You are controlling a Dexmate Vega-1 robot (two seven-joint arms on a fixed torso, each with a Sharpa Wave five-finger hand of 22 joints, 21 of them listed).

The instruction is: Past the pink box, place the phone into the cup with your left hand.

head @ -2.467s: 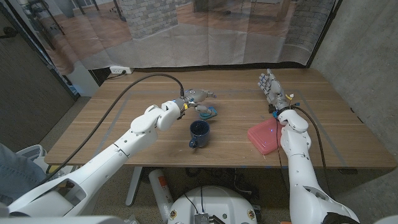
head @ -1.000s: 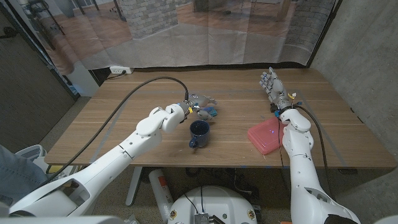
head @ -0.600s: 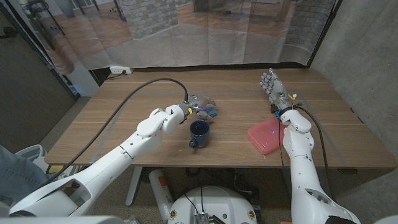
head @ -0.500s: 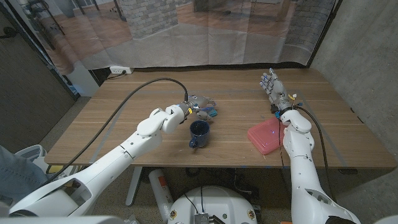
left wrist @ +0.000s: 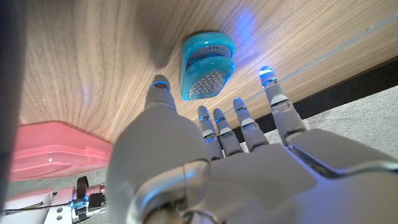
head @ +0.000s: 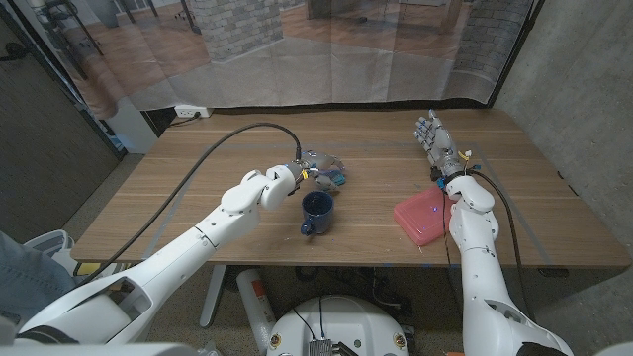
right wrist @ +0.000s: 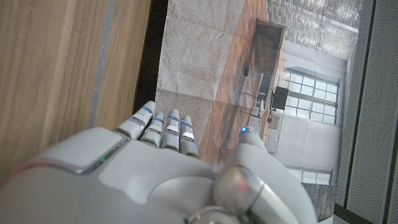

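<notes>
The phone (left wrist: pixel 207 66) is lying flat on the table (head: pixel 227 148) just beyond the cup (head: pixel 316 212), long axis running along the left hand (left wrist: pixel 211 162) (fingers spread above it, holding nothing). The head view is hiding this gap.

Wooden table (head: pixel 198 198) on bare concrete floor (head: pixel 584 316). Printed curtain (head: pixel 297 59) hangs behind it; brick pillar (head: pixel 232 25) and wood flooring pictured on it. Grey textured wall (head: pixel 584 89) at right. White power strip (head: pixel 190 113) below curtain.
</notes>
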